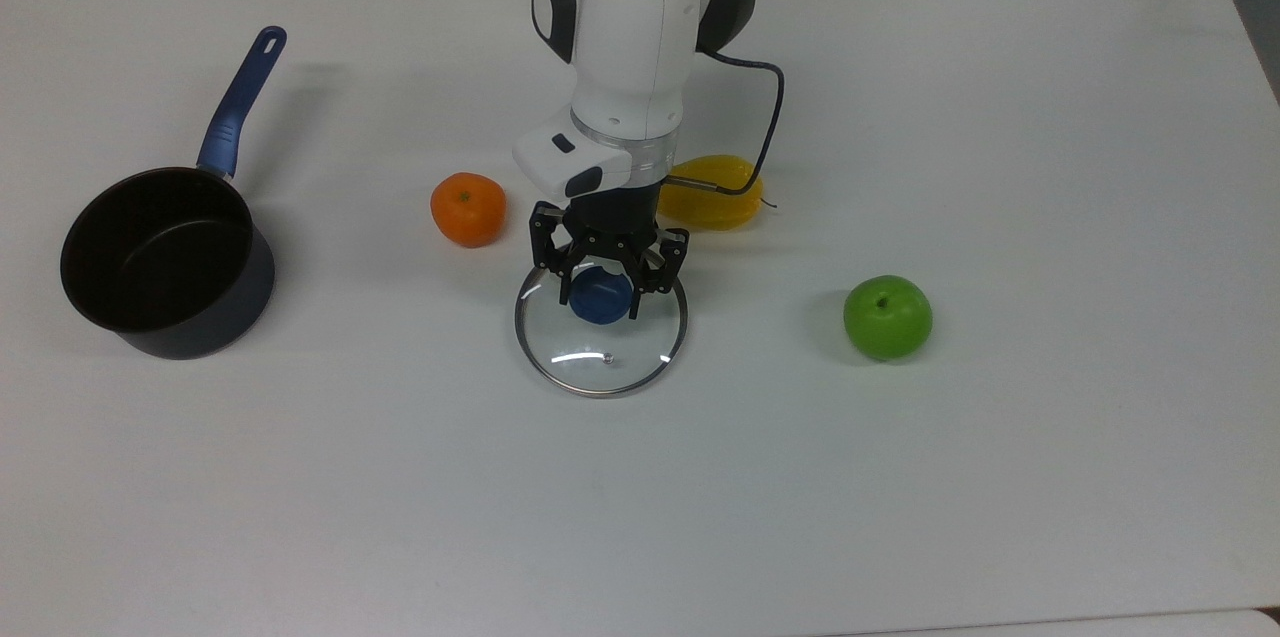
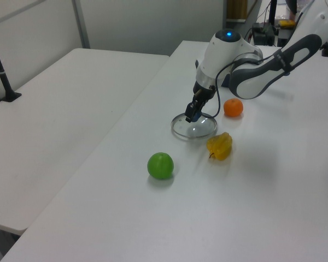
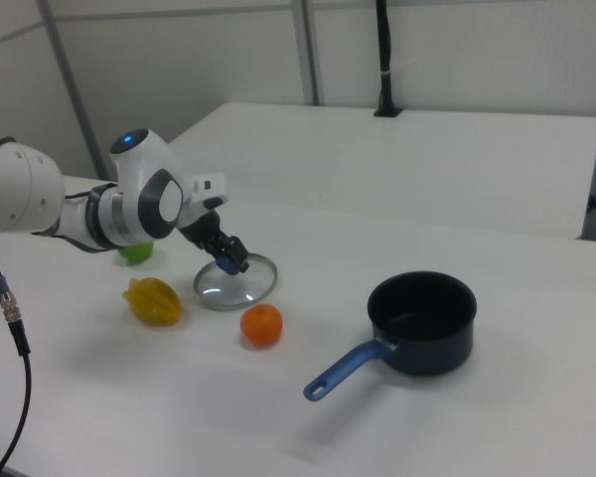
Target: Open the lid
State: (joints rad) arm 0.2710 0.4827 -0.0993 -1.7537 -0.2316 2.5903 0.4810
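Round clear glass lid (image 1: 600, 342) with blue knob is seen in the top view gripped at the knob by the black two-finger gripper (image 1: 604, 295), low over the white table (image 1: 1000, 167). In the left view, it sits at ten o'clock from the yellow fruit (image 2: 220, 146). In the right view, the dark blue-handled saucepan (image 3: 422, 323) stands uncovered, well apart at three o'clock; the lid is best lowered level and released only once flat.

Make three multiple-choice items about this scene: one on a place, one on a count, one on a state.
1. In the top view, where is the lid?
A. on the saucepan
B. on the table
C. on the apple

2. How many fruits lie on the table?
A. two
B. three
C. five

3. The saucepan is
A. uncovered
B. covered
C. overturned

Key:
1 B, the lid rests flat on the table, the end effector at its blue knob.
2 B, orange, yellow fruit, green apple.
3 A, its dark inside shows.
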